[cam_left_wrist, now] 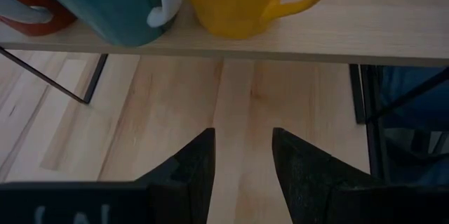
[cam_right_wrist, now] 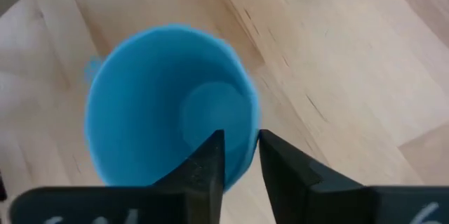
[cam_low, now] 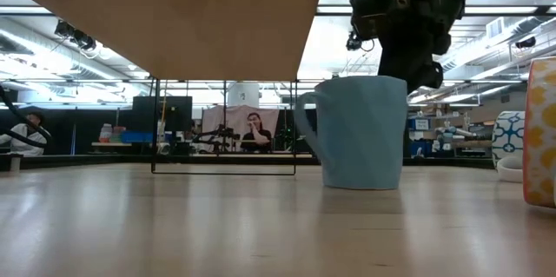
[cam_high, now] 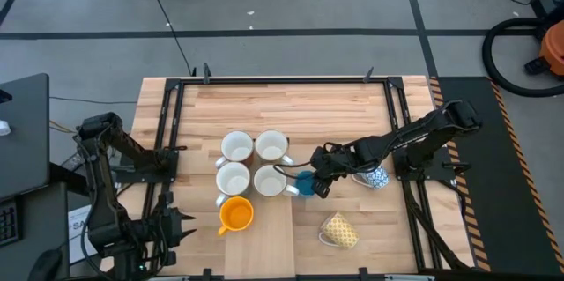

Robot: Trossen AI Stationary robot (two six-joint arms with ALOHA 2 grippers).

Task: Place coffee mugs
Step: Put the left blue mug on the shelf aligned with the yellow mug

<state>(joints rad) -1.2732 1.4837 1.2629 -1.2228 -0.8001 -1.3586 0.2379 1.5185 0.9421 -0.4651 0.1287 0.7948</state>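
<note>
- White mugs (cam_high: 236,146), four in a square block, look placed; orange mug (cam_high: 235,215) sits just below them.
- Right gripper (cam_high: 319,181) is closing on the blue mug (cam_high: 304,183) rim, right of the block.
- Patterned mug (cam_high: 376,178) and yellow mug (cam_high: 339,230) wait farther right.
- Left gripper (cam_left_wrist: 242,155) idles with jaws apart, far left of the block.

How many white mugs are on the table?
4. They stand in a square near the table's middle: back left, back right, front left, front right. An orange mug sits just in front. None seem hidden.
</note>
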